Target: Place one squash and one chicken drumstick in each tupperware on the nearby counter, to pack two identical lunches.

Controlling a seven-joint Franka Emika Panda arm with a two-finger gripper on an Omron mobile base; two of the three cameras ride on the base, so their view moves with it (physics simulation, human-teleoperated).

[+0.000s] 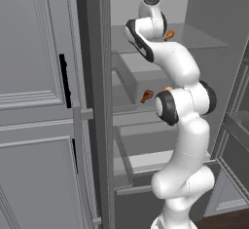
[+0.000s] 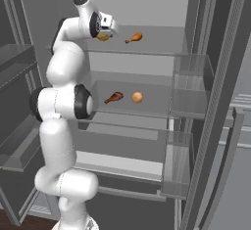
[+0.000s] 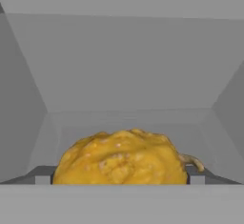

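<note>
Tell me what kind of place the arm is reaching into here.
Probably an open fridge in a kitchen: stacked shelves behind an opened door with bins, holding a drumstick, and a squash between the open gripper fingers.

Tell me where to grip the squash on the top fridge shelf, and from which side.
Grip the squash across its broad lumpy middle, coming down steeply from above. The open end effector already straddles it, one finger on each flank; its small stem to one side is a poor hold.
</note>
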